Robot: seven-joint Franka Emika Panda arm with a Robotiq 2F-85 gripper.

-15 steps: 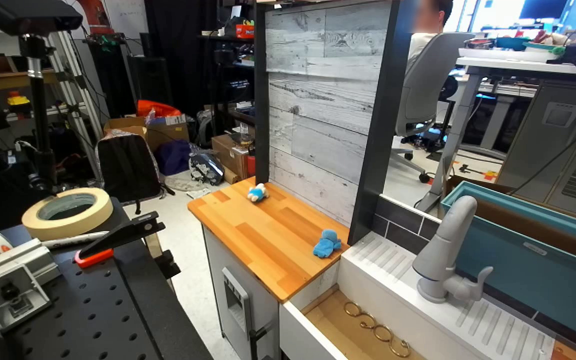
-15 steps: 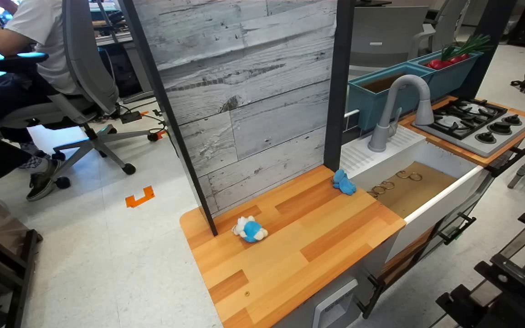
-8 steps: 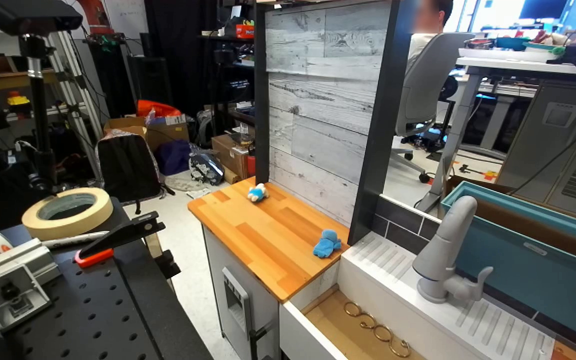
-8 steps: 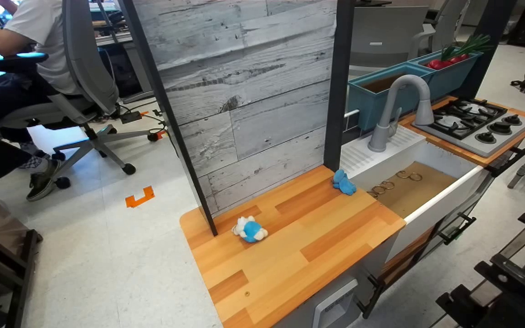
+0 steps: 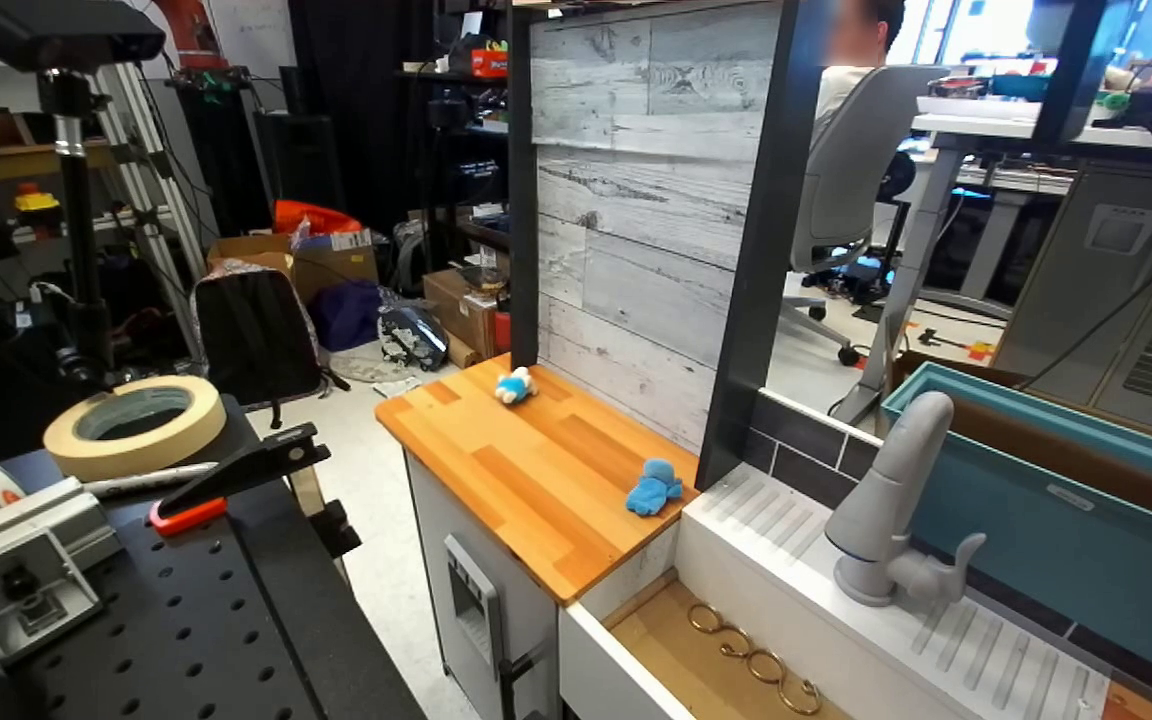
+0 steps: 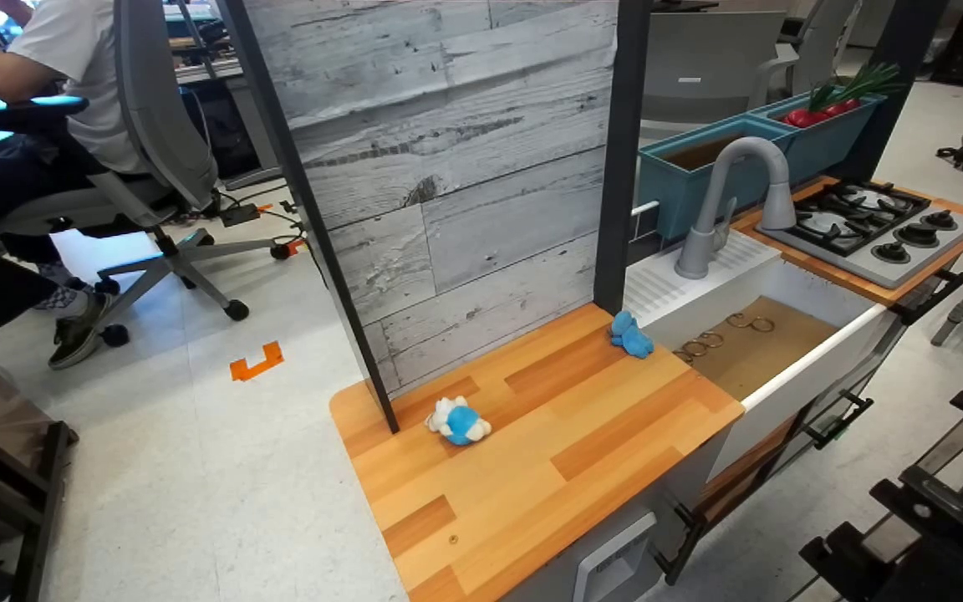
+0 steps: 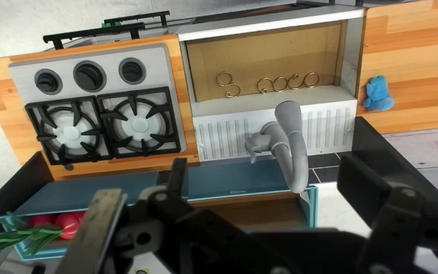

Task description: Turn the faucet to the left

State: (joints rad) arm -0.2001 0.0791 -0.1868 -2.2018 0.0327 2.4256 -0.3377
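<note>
In the wrist view, the stove (image 7: 101, 99) occupies the upper left of the frame. The gripper (image 7: 265, 175) spans the lower half, fingers wide apart, holding nothing. The grey faucet (image 7: 299, 154) stands right of centre on a white ribbed ledge (image 7: 329, 131). A blue toy (image 7: 378, 93) rests at right on the wooden counter (image 7: 424, 82).

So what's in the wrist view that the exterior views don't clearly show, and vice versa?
Only wrist: the gripper, open. A dark shape at the top edge of an exterior view could be part of it; can't tell.
Only exterior: the white-and-blue toy and the seated person, in both exterior views; the tape roll, in an exterior view.
Shared by all: faucet, all-blue toy, sink, teal planter.
</note>
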